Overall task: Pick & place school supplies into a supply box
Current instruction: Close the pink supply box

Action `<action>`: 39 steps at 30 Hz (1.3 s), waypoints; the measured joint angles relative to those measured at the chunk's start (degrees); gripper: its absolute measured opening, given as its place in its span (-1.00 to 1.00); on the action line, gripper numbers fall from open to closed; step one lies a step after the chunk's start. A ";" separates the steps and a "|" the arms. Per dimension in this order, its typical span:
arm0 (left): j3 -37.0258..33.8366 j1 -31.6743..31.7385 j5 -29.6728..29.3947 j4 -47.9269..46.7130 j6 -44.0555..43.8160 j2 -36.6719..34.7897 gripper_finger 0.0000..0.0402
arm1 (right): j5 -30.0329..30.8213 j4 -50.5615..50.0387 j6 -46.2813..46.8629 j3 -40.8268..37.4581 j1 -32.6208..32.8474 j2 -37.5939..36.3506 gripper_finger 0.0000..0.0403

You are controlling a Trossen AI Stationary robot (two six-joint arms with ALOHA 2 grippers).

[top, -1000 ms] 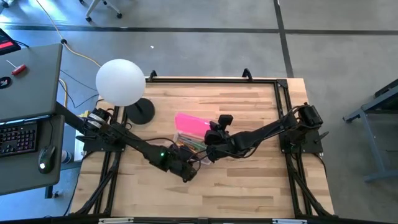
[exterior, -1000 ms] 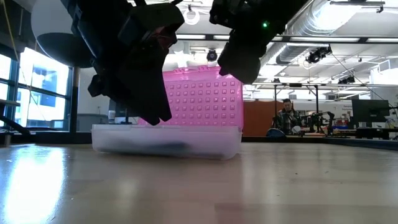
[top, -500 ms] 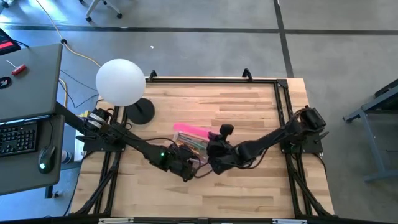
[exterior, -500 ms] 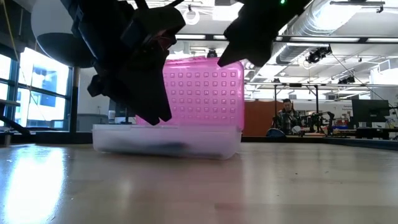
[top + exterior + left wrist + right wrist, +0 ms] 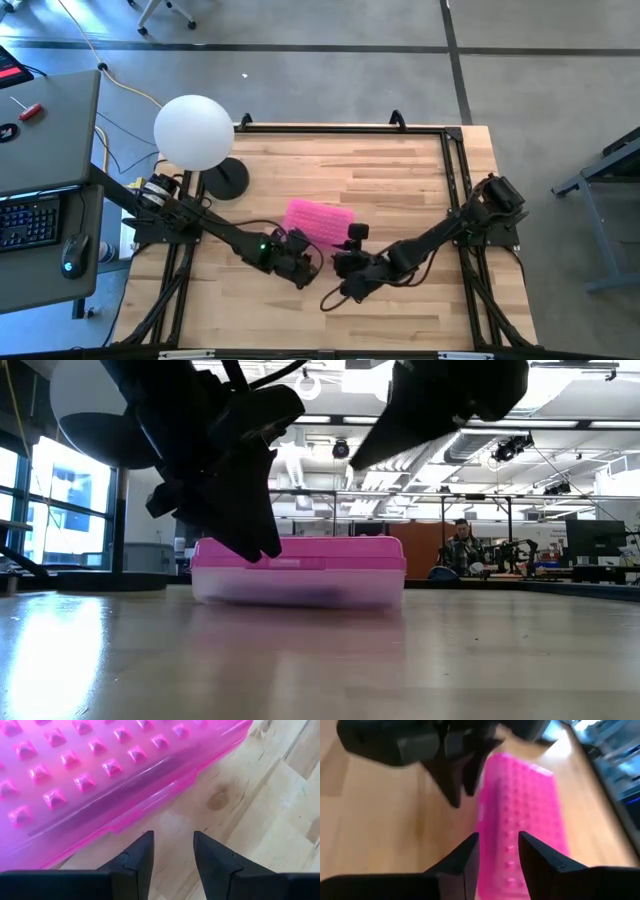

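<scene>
Pink and studded, the lid (image 5: 320, 218) is lying shut on the box (image 5: 298, 582), which is sitting flat on the wooden counter (image 5: 400, 170) a little left of its middle. Dark shapes are showing faintly through the clear wall of the box in the low view, but what they are cannot be told.

Left tool (image 5: 172, 851) is hanging just beside the near left edge of the box, tilted down toward the counter, its two dark fingers (image 5: 141, 855) standing apart with bare wood between them, gripping nothing. In the high view its arm is reaching in from the left side, a small green light glowing on it.

Right tool (image 5: 497, 851) is hovering near the right end of the box, raised off the counter, its fingers spread and empty, pointing along the pink lid toward the left tool. Its arm is stretching in from the right edge of the counter.

White round lamp (image 5: 194, 132) is standing on a black base at the far left corner of the counter. A keyboard (image 5: 27, 222) and mouse are lying on a grey desk further left. No readable writing or brand is showing on the box or arms. A person (image 5: 461, 545) is sitting far back in the room.
</scene>
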 joint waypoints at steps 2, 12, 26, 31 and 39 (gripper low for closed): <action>0.00 0.00 0.03 -0.04 -0.04 0.00 -0.15 | 3.48 0.50 -1.96 0.00 0.49 -0.31 -0.43; 2.87 -0.09 0.39 -0.32 4.82 -3.54 -0.15 | 2.86 -0.27 -2.67 0.07 -2.73 -2.15 -0.41; 3.63 3.80 -5.75 -22.38 -1.89 -8.06 -0.15 | -9.20 -9.47 7.09 0.11 -7.63 -1.50 -0.41; 1.00 5.73 -2.49 -19.04 -3.14 -5.87 -0.15 | -9.72 -11.31 7.96 0.05 -7.86 -0.51 -0.41; 0.81 6.01 -2.40 -18.16 -3.45 -4.41 -0.15 | -13.54 1.09 10.01 -10.14 -8.92 -0.62 -0.41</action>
